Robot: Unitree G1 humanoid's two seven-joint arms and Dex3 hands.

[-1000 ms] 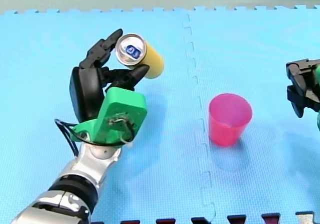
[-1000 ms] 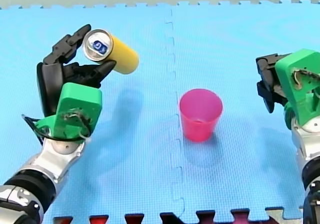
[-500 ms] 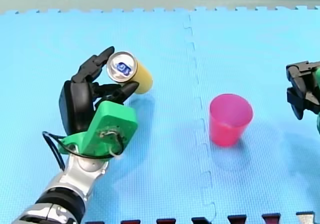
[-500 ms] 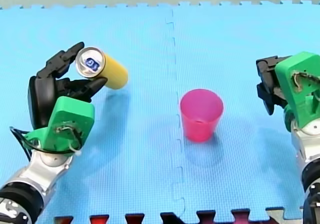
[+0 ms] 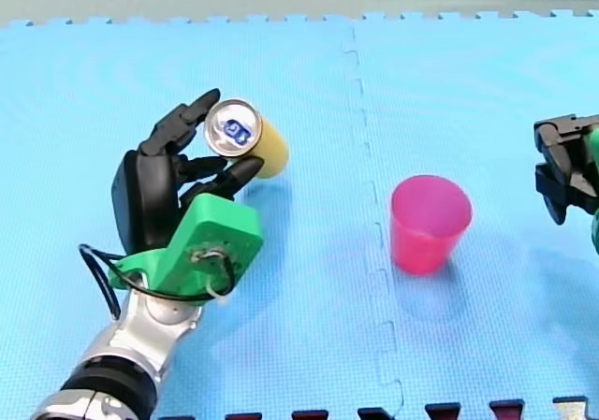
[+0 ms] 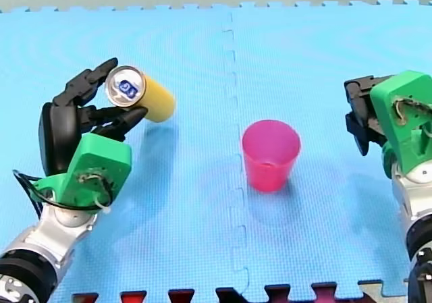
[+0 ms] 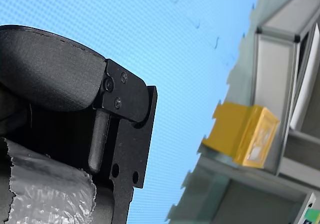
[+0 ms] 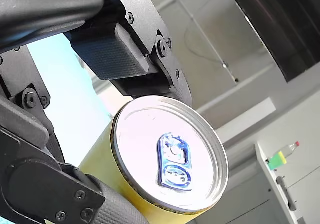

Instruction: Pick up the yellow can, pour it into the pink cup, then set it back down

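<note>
My left hand (image 5: 208, 144) is shut on the yellow can (image 5: 245, 137) at the left of the blue mat, holding it tilted with its silver top toward me. The second wrist view shows the same can (image 8: 165, 169) close up between the black fingers (image 8: 120, 54). The pink cup (image 5: 430, 223) stands upright right of the mat's seam, well apart from the can. My right hand (image 6: 361, 121) is at the right edge of the mat, beside the cup and holding nothing.
Blue foam mat (image 5: 309, 326) covers the work surface, with a jigsaw seam (image 5: 370, 158) running between can and cup. A yellow box (image 7: 245, 134) and grey cabinet frames show beyond the mat's edge in the first wrist view.
My left hand has carried the can left and downward, away from the cup, then held nearly still over the last half second. The cup and right hand have not moved.
</note>
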